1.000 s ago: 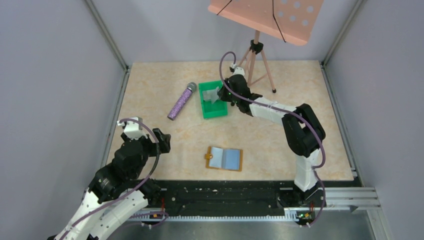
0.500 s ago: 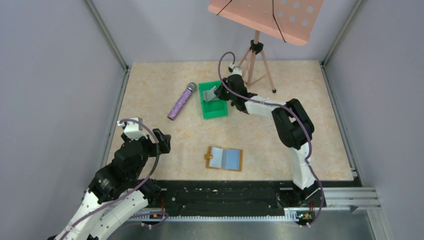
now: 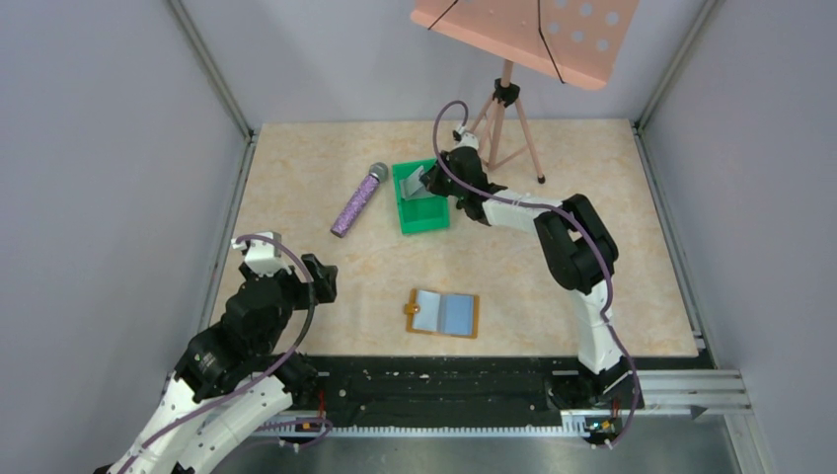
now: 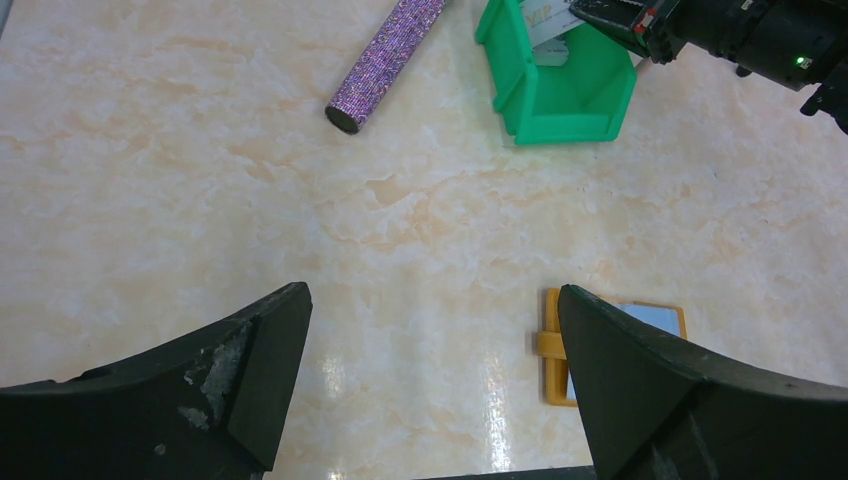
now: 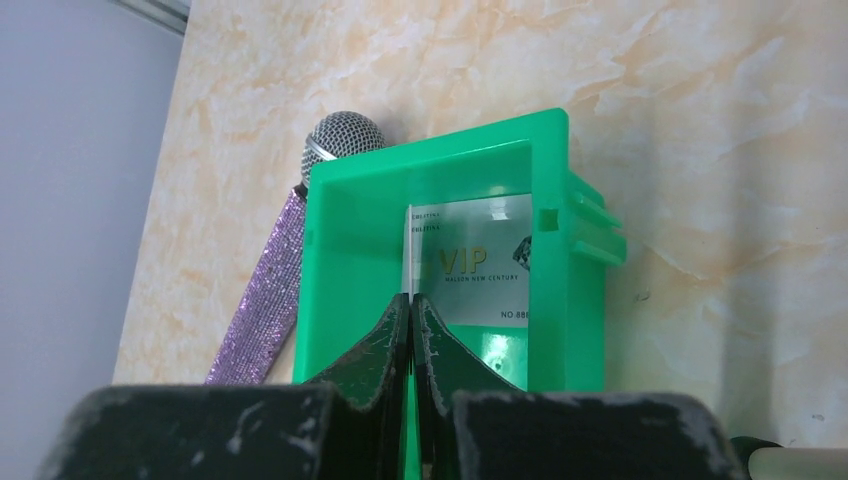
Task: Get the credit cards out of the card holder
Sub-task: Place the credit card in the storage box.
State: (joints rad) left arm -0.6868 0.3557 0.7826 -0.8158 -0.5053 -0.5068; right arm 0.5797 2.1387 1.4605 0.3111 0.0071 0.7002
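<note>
The card holder (image 3: 444,313) lies open and flat on the table near the front, tan with pale blue pockets; in the left wrist view its clasp side (image 4: 551,345) and far edge show past my finger. My right gripper (image 5: 411,300) is shut on a credit card (image 5: 410,245), seen edge-on as a thin pale line, over the green bin (image 5: 430,150). Another credit card (image 5: 480,265), printed "VIP", leans inside the bin. From above, the right gripper (image 3: 436,182) holds the grey card (image 3: 418,182) over the bin (image 3: 424,219). My left gripper (image 4: 430,330) is open and holds nothing, left of the card holder.
A purple glittery microphone (image 3: 357,200) lies just left of the bin, also seen in the right wrist view (image 5: 265,300). A music stand's tripod (image 3: 508,109) stands behind the right gripper. Grey walls close in both sides.
The right arm's elbow has swung left and forward, and its gripper with the card has shifted slightly over the bin. The left arm has not moved.
</note>
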